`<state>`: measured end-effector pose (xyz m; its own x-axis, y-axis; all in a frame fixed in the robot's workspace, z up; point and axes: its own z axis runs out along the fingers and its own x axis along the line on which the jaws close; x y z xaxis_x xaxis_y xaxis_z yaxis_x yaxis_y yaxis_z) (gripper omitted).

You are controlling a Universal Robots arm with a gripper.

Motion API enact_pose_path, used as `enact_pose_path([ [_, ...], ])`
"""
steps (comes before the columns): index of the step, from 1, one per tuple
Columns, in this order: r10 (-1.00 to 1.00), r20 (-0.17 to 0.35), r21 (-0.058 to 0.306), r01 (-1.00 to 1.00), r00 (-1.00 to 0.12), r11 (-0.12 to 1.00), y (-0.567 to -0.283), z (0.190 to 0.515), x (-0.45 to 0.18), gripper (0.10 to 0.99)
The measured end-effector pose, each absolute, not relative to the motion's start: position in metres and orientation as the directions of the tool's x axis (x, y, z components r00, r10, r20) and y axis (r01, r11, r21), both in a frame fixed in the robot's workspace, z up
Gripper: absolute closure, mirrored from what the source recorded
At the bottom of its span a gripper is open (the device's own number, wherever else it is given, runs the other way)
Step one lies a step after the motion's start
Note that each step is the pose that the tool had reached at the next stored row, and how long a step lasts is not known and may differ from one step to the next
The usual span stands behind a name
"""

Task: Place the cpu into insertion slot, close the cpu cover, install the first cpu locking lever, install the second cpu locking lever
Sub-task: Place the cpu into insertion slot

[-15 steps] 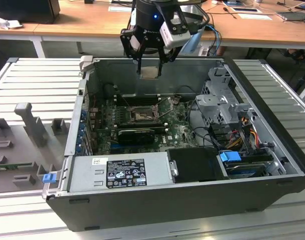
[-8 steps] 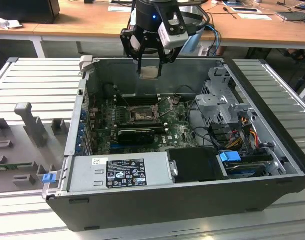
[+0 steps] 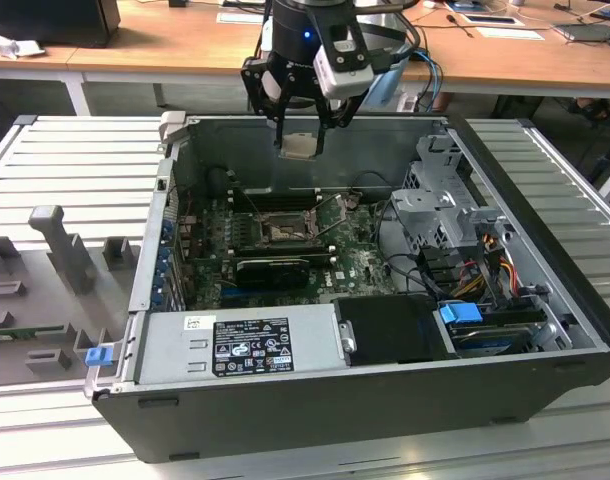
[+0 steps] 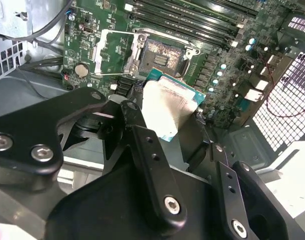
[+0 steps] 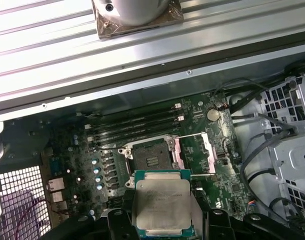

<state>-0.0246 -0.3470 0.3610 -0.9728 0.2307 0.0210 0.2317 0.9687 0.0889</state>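
My black two-finger gripper (image 5: 165, 219) is clamped on opposite edges of the thin square tan-silver cpu (image 5: 162, 202). I judge the chip light, stiff and fragile underneath, so the edges are the right hold. Being square, it has no long axis; its flat face points up toward the wrist. In the exterior view it hangs at twelve o'clock from the dark-rimmed square insertion slot (image 3: 285, 232), well apart.

The arm (image 3: 303, 30) reaches down from above, and its wrist points straight downward. The gripper (image 3: 301, 135) hangs free in the air (it rests on nothing). Its two black fingers (image 3: 281, 122) are pressed against the cpu (image 3: 301, 146), one at each side, and they hold it by the edges.
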Motion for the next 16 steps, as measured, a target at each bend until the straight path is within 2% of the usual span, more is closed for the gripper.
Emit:
enact_pose_path([
  [16,0.274,0.021,0.089,0.274,-0.962,0.957,-0.347,0.3604,-0.0248,0.561],
])
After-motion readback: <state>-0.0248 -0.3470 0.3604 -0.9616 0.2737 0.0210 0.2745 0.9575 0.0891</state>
